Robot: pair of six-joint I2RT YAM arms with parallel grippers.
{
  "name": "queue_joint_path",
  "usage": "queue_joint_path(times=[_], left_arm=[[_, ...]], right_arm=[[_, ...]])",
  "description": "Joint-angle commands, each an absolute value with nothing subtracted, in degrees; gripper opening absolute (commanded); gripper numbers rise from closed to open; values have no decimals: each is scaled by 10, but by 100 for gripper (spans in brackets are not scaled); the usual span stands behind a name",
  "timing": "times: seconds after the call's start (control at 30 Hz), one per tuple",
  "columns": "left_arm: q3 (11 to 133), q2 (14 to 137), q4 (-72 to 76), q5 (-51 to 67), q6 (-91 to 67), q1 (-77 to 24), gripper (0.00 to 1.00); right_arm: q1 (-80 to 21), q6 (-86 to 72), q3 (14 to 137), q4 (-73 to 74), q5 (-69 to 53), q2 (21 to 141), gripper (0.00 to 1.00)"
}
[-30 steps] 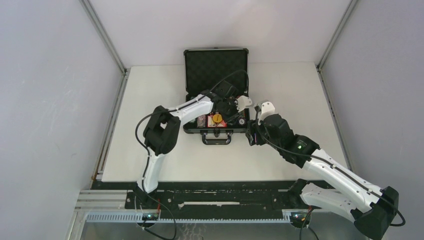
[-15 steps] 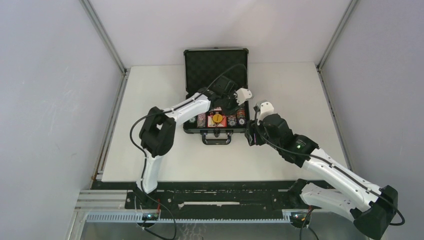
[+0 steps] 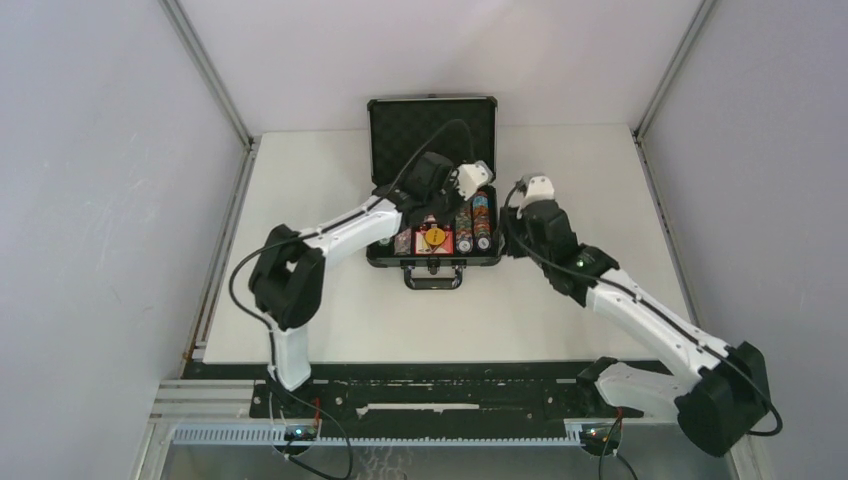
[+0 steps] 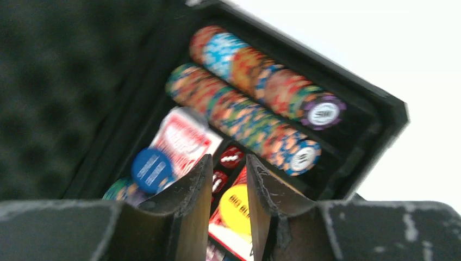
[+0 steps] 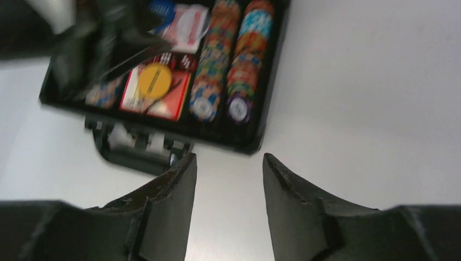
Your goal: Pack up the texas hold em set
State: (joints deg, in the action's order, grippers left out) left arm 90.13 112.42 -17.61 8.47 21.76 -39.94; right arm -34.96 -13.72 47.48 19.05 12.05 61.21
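The briefcase [image 3: 385, 258] lies open on the bench [image 3: 300, 200], toward its 12 o'clock edge. Its foam-lined lid [image 3: 432, 125] stands upright and its handle [image 3: 433, 278] is at 6 o'clock. The left pincer [image 4: 228, 163] hangs over the tray, fingers slightly apart and gripping nothing. From overhead its wrist hides the fingers and the tray's 10 o'clock corner. Two rows of poker chips [image 4: 244, 117] fill the slots on the 3 o'clock side. Beside them lie a red card box [image 4: 185, 138], a yellow dealer button [image 4: 235, 209], a blue disc [image 4: 152, 168] and what look like small red dice [image 4: 231, 156], all blurred. The right pincer [image 5: 228, 160] hovers released over bare bench just beside the case's 3 o'clock side. Its wrist view cuts off the lid.
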Motion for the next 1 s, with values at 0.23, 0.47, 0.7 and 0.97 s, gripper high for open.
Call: queue_joint_path(times=[0.23,0.47,0.7,0.97], left_arm=[[538,802,177,-341,-167,-325,34],[406,638,153,-387,-223,-341,34],[297,495,164,-384,-209,-371,31],[246,468,161,-375,-208,-372,30]], right_arm=[[-268,-99,712,3,197,926,50],[-213,-89,923,18,178,1135,72],[-173,-91,1025,42,138,1223,67],[-157,-90,1029,23,99,1250,38]])
